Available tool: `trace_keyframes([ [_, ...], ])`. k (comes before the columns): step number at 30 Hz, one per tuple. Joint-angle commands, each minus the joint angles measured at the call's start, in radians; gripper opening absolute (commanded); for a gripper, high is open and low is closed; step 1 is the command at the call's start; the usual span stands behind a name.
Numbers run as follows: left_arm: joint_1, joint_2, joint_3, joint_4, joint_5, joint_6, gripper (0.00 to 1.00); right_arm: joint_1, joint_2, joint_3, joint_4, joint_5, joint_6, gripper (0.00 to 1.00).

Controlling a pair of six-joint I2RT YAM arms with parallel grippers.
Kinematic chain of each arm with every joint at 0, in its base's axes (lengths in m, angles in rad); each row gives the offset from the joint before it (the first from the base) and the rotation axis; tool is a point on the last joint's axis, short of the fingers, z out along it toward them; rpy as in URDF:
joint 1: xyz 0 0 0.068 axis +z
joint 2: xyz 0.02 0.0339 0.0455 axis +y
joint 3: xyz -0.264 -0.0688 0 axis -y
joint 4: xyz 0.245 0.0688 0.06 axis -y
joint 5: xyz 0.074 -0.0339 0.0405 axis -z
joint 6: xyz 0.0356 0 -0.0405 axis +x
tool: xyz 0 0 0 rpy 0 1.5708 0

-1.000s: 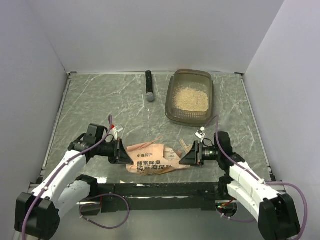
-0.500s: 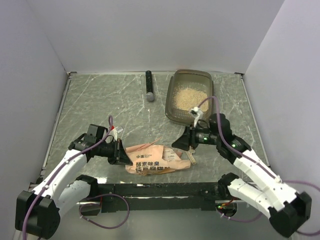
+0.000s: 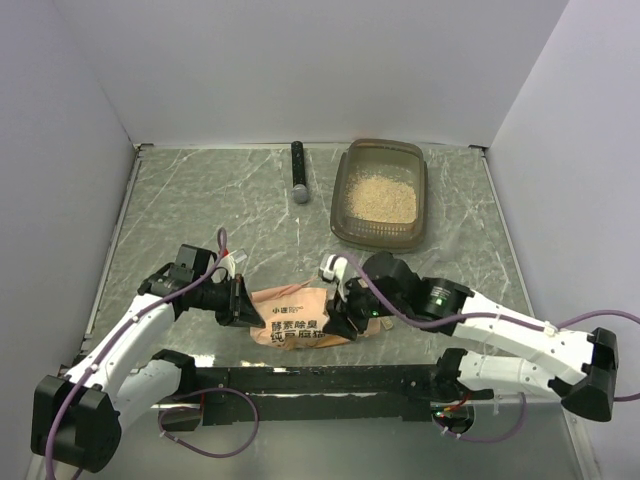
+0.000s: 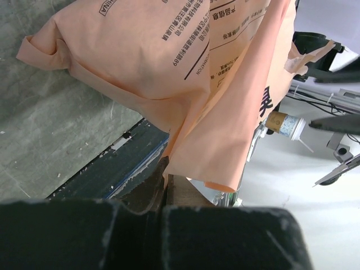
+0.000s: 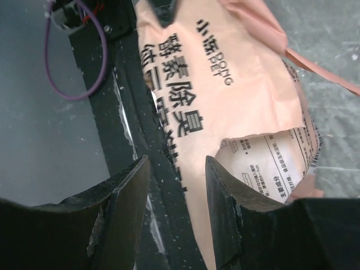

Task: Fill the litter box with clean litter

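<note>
The litter box (image 3: 378, 237) stands in the upper right of the top view, on the grey marbled surface (image 3: 200, 210) near the back wall. The clean litter (image 3: 381, 198) lies inside it as a pale, grainy heap covering most of the floor. To its left, apart from it, a dark stick-like object with a grey tip (image 3: 297, 172) lies on the surface.

At the lower centre, an orange-pink pouch (image 3: 300, 322) with dark Chinese print lies crumpled between the two arms. The left hand (image 3: 247, 304) meets the pouch's left end. In the left wrist view, this hand (image 4: 164, 183) is clenched on a folded edge of the pouch (image 4: 169, 62), whose material hangs across the upper frame.

The right hand (image 3: 338, 318) is over the pouch's right part. In the right wrist view, it (image 5: 175, 169) is released, its fingers (image 5: 225, 214) spread apart over the printed face of the pouch (image 5: 219, 101). A torn opening shows the printed inner side at the centre right. A purple cable (image 5: 73, 73) loops at the upper left of that view.
</note>
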Motion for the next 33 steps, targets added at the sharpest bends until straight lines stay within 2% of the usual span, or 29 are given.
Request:
trace_keyframes([
  [1, 0.005, 0.006, 0.019, -0.006, -0.032, 0.014, 0.01, 0.081, -0.077, 0.013, -0.002, 0.141, -0.118, 0.52],
  [9, 0.005, 0.021, 0.03, -0.009, -0.035, 0.023, 0.01, 0.208, -0.103, -0.029, -0.065, 0.215, -0.213, 0.55],
  [17, 0.005, 0.029, 0.037, -0.012, -0.041, 0.028, 0.01, 0.337, -0.097, -0.082, -0.048, 0.386, -0.259, 0.56],
  [23, 0.005, 0.037, 0.04, -0.015, -0.038, 0.034, 0.01, 0.362, -0.074, -0.089, -0.022, 0.489, -0.296, 0.56],
  [33, 0.005, 0.046, 0.05, -0.012, -0.032, 0.037, 0.01, 0.363, -0.003, -0.118, 0.002, 0.468, -0.313, 0.55],
])
